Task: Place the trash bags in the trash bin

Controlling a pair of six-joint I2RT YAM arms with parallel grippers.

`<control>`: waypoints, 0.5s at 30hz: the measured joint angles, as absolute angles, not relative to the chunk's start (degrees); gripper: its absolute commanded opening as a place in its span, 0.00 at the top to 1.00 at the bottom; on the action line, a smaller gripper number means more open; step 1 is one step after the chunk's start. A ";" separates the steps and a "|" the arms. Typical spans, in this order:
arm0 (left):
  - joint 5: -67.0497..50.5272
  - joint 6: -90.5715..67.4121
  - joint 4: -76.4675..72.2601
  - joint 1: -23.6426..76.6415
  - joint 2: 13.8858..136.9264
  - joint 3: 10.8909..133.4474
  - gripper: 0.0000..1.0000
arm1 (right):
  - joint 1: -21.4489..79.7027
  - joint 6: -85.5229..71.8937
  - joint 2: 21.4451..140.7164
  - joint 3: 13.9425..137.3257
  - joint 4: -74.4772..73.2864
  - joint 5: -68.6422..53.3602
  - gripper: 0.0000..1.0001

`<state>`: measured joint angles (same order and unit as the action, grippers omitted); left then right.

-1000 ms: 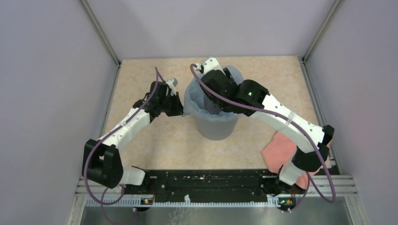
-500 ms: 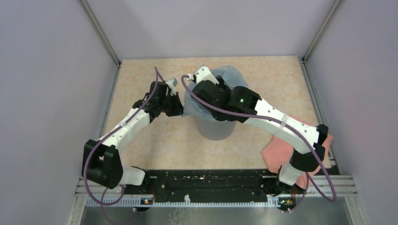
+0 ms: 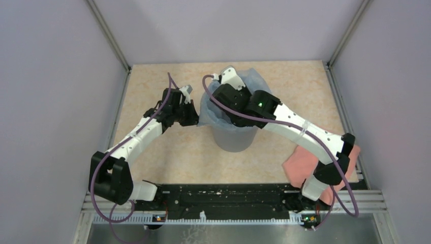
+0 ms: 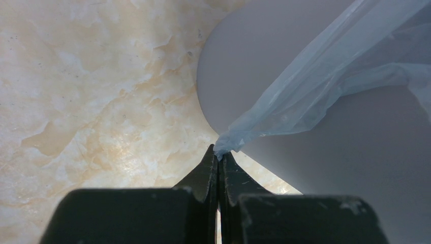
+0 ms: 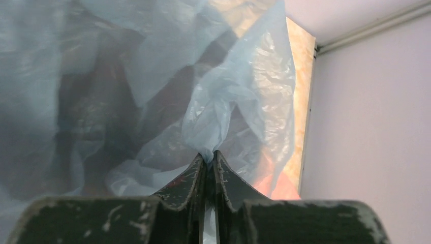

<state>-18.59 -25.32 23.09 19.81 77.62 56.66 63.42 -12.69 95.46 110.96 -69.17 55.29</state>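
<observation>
The grey round trash bin [image 3: 234, 140] stands mid-table. The pale blue trash bag [image 3: 209, 109] drapes over its rim and hangs into it. My left gripper [image 3: 195, 121] is at the bin's left side, outside the wall, shut on a corner of the bag [image 4: 228, 142]; the bin wall [image 4: 356, 152] fills that view's right. My right gripper [image 3: 235, 118] is over the bin's mouth, its tips hidden by the wrist. In the right wrist view it [image 5: 209, 156] is shut on a pinch of the bag [image 5: 223, 112].
A salmon-pink cloth [image 3: 300, 165] lies on the table at the right, partly under my right arm. Grey walls stand on three sides. A black rail [image 3: 228, 195] runs along the near edge.
My right gripper shifted only a little over the bin's mouth and closed on a pinch of the bag. My left arm has held still.
</observation>
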 measured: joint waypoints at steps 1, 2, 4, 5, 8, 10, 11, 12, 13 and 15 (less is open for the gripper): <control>-18.59 -25.30 23.09 19.81 77.62 56.66 1.00 | 62.30 -12.78 94.87 109.86 -68.47 55.16 0.99; -18.59 -25.30 23.09 19.81 77.62 56.66 1.00 | 61.10 -12.86 94.17 108.68 -67.79 54.94 1.00; -18.59 -25.28 23.09 19.81 77.62 56.66 1.00 | 57.39 -13.19 91.11 104.29 -64.88 53.52 1.00; -18.59 -25.19 23.09 19.81 77.62 56.66 1.00 | 55.55 -13.30 89.38 102.08 -63.44 52.42 1.00; -18.63 -25.04 23.09 19.81 77.62 56.66 1.00 | 47.90 -13.76 81.41 93.41 -57.34 46.65 1.00; -18.68 -24.95 23.11 19.81 77.62 56.66 1.00 | 42.26 -14.33 75.57 88.27 -52.93 41.23 1.00; -18.72 -24.95 23.09 19.81 77.62 56.66 1.00 | 39.59 -14.79 73.01 86.19 -50.87 38.81 1.00; -18.81 -24.95 23.09 19.81 77.62 56.66 1.00 | 37.41 -15.18 70.96 84.60 -49.06 36.73 1.00; -18.85 -24.95 23.09 19.81 77.62 56.66 1.00 | 35.59 -15.64 69.25 83.20 -47.31 34.79 1.00; -19.05 -24.95 23.09 19.81 77.62 56.66 1.00 | 32.60 -16.43 66.98 80.73 -43.92 30.70 1.00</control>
<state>-19.05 -24.95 23.09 19.81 77.62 56.66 32.60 -16.43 66.98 80.73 -43.92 30.70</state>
